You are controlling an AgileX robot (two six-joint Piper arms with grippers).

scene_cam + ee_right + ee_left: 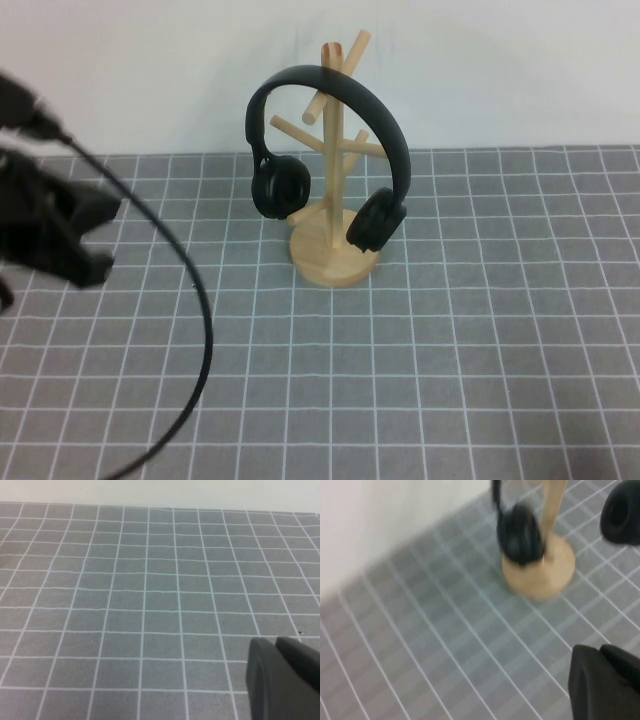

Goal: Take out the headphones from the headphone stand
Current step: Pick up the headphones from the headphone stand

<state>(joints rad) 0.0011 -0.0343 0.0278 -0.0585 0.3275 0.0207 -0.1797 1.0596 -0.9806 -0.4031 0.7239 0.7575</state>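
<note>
The black headphones (383, 115) hang by their headband over the upper pegs of the light wooden headphone stand (335, 262), one ear cup on each side of the pole. In the left wrist view an ear cup of the headphones (520, 534) hangs in front of the stand's round base (542, 572). My left gripper (95, 266) is at the table's left, well short of the stand and pointing toward it. Its fingers lie together and hold nothing (600, 649). My right gripper (275, 642) is out of the high view, shut and empty over bare mat.
A grey mat with a white grid (450, 360) covers the table. A white wall (500, 70) stands right behind the stand. The left arm's thin black cable (195, 300) loops down over the left front of the mat.
</note>
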